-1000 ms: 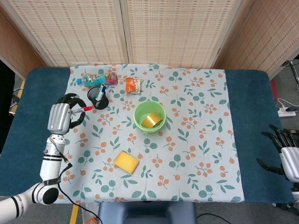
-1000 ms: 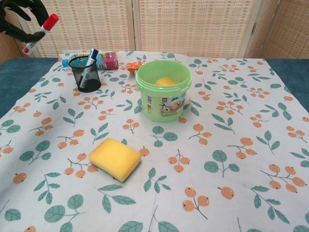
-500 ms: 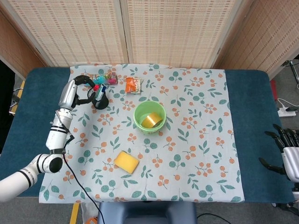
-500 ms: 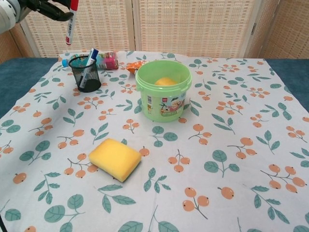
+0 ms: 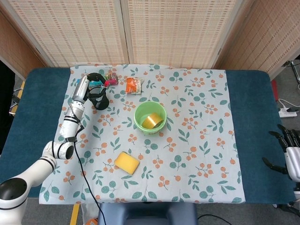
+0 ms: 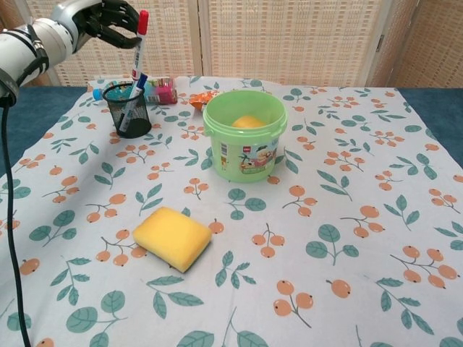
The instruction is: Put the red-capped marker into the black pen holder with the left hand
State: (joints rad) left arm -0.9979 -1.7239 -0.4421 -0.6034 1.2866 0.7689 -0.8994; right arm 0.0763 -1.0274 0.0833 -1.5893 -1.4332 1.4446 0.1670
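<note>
The red-capped marker point(image 6: 139, 45) hangs nearly upright, red cap up, its tip just above the rim of the black mesh pen holder point(image 6: 127, 110). My left hand point(image 6: 105, 20) pinches it near the top. A blue-capped marker point(image 6: 133, 94) leans inside the holder. From the head view my left hand point(image 5: 93, 82) sits right above the holder point(image 5: 100, 99), hiding most of the marker. My right hand point(image 5: 290, 154) hovers at the table's far right edge with fingers spread and nothing in it.
A green bucket point(image 6: 244, 135) holding a yellow object stands mid-table. A yellow sponge point(image 6: 172, 238) lies in front. A colourful bottle point(image 6: 155, 90) and an orange packet point(image 5: 132, 85) lie behind the holder.
My left hand carried the marker rightward from the table's left side to above the holder. The marker turned from slanted to nearly upright and came lower. My right hand drifted slightly further right.
</note>
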